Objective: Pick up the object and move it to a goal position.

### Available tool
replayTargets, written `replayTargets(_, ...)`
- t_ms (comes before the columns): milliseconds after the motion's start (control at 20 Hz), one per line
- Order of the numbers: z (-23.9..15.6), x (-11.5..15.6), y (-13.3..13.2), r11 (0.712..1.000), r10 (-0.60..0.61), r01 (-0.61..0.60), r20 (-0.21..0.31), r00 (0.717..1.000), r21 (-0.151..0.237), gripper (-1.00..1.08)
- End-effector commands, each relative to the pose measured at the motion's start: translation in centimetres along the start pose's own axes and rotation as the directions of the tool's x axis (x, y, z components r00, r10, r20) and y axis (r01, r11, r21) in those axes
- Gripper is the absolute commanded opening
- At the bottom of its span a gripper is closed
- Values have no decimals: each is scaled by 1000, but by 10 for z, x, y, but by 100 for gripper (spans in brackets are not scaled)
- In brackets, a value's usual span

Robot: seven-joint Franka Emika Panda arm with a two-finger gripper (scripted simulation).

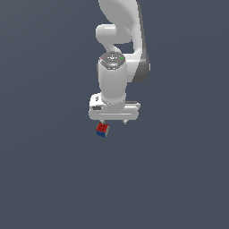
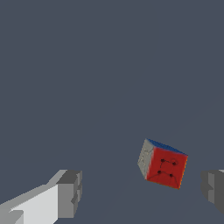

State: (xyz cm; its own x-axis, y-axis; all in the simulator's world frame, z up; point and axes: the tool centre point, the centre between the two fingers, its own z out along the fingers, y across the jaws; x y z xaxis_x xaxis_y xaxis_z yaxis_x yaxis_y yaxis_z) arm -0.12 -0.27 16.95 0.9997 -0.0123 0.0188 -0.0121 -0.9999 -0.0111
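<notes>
The object, a tiny cube (image 1: 102,129) with red and blue faces and dark grid lines, lies on the flat grey ground. My white gripper (image 1: 114,121) hangs just above it, pointing down, with the cube under the finger on the exterior view's left. In the wrist view the cube (image 2: 162,164) shows red, grey and blue faces and sits in the gap of the gripper (image 2: 142,192), nearer one grey fingertip (image 2: 213,190) than the other (image 2: 70,192). The jaws are wide open and touch nothing.
The plain dark grey ground (image 1: 53,179) stretches all around the cube. The white arm (image 1: 118,31) rises behind the gripper towards the top of the exterior view.
</notes>
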Motion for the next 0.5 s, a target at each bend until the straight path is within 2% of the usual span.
replayTargets(0, 0, 0, 0, 1000, 0, 0, 0, 1000, 0, 100)
replayTargets(450, -5, -9, 25, 999, 50, -50, 22, 999, -13, 100)
